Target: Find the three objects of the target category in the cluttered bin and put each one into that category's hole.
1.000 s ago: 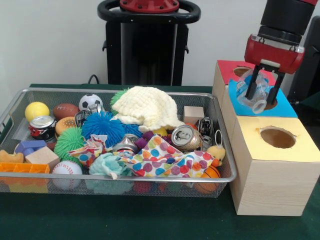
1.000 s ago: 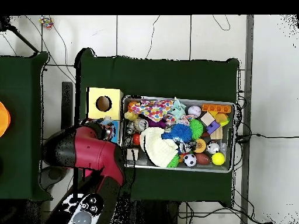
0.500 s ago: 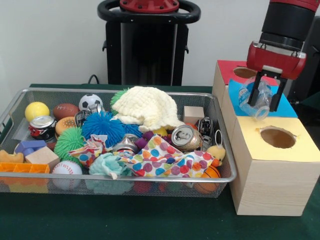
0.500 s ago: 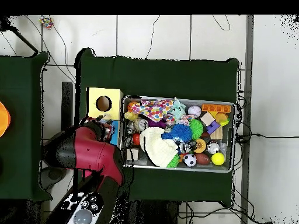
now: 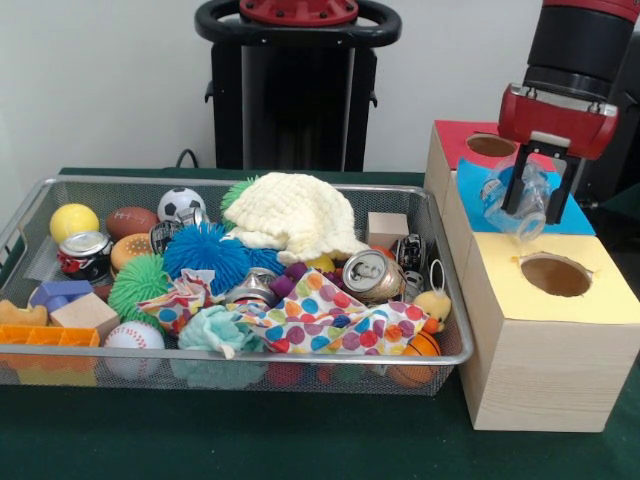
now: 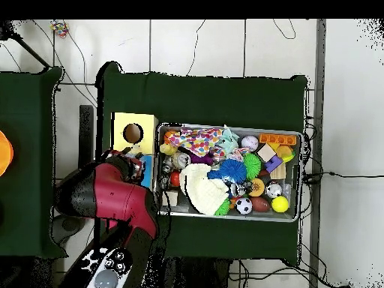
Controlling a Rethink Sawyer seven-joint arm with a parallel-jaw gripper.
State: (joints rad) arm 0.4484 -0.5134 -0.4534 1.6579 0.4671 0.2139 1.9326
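My gripper [image 5: 532,213] is shut on a crumpled clear plastic bottle [image 5: 526,193]. It hangs over the blue-topped box [image 5: 467,200], whose hole is hidden behind the bottle. Behind that stands a red-topped box [image 5: 458,138] with a hole. In front is a yellow-topped box [image 5: 590,300] with its round hole [image 5: 555,275] open. In the overhead view the red arm [image 6: 112,196] covers the gripper beside the yellow box [image 6: 120,124]. The wire bin [image 5: 250,356] holds several cans [image 5: 372,275] [image 5: 82,250] among the clutter.
The bin [image 6: 294,135] is crowded with balls, spiky toys, wooden blocks, a polka-dot cloth [image 5: 330,320] and a white knitted hat [image 5: 295,215]. The three boxes stand in a row right beside the bin's right wall.
My gripper has carried the bottle a little to the right and slightly downward over the blue box. Nothing in the bin has shifted.
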